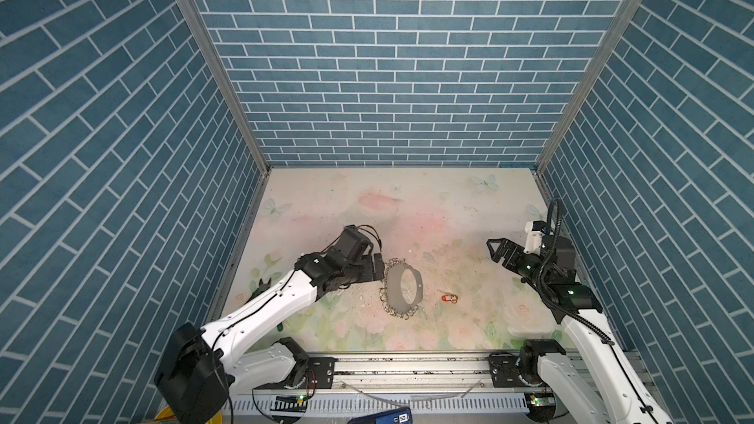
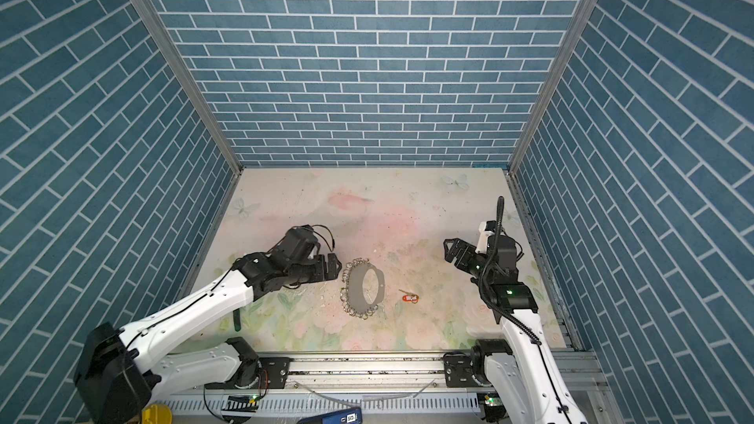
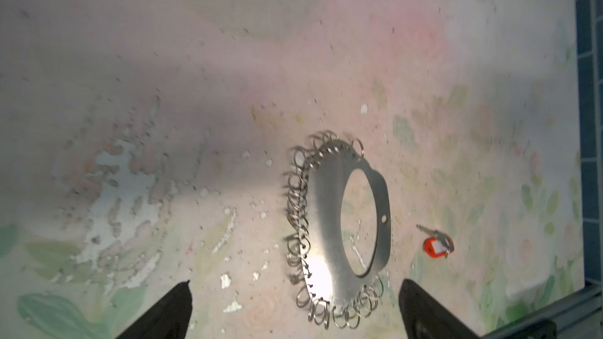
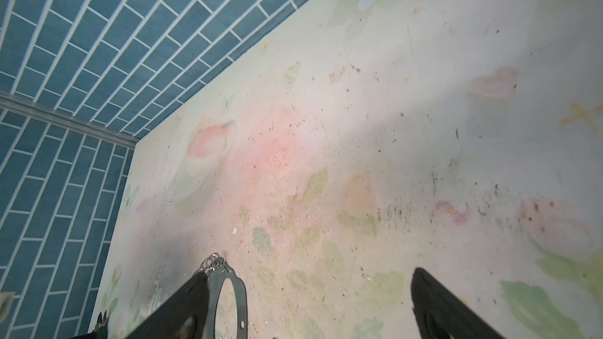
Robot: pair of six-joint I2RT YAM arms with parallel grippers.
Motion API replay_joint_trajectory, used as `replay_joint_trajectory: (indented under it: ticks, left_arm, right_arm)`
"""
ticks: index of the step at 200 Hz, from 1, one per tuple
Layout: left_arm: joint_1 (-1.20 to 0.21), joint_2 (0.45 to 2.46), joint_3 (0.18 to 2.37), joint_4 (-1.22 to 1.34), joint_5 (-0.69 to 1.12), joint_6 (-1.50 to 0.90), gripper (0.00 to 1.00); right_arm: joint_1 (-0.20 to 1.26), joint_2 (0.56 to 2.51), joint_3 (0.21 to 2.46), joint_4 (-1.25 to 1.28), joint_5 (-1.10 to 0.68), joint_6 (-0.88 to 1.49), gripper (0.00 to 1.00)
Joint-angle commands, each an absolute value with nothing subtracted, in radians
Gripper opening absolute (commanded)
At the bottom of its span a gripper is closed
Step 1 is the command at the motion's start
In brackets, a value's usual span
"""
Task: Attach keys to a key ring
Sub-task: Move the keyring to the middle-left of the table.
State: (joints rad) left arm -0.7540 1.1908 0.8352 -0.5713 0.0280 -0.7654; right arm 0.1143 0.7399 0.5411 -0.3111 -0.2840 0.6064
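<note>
Left fingers spread, key ring just beside | right fingers spread, apart | keys near ring

The table wears a pale flower print, pink blooms and green leaves with butterflies near its far corners. In the left wrist view it is scuffed, with a worn patch and white flecks scattered about. The key ring, a flat grey metal hoop, lies on it near the middle, slightly toward 6 o'clock. Small silver rings fringe its rim from 12 round through 9 to 6 o'clock. At about 4 o'clock from the hoop, near but not touching, lies the orange-red key tag, with a small metal piece at its 10 o'clock end.
</note>
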Motion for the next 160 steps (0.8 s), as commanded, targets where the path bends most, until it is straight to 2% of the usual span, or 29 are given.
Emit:
replay_joint_trajectory:
  ticks: [1,42,108,160]
  left_arm:
    - [-0.844,1.272,0.911,-0.614,0.002,-0.817,1.0]
    - [-0.921,1.46,0.992,-0.535,0.05,-0.824,0.97]
    - [-0.934,1.711,1.137,-0.507,0.177,-0.763,0.84]
    - [-0.937,1.839,1.196,-0.522,0.219,-0.712,0.8]
  right_arm:
    - [0.15,0.75,0.51,-0.324,-0.244,0.66,0.96]
    - [0.188,0.794,0.521,-0.311,-0.206,0.646,0.96]
    - [0.207,0.836,0.521,-0.306,-0.192,0.624,0.96]
    - [0.211,0.837,0.527,-0.306,-0.181,0.621,0.96]
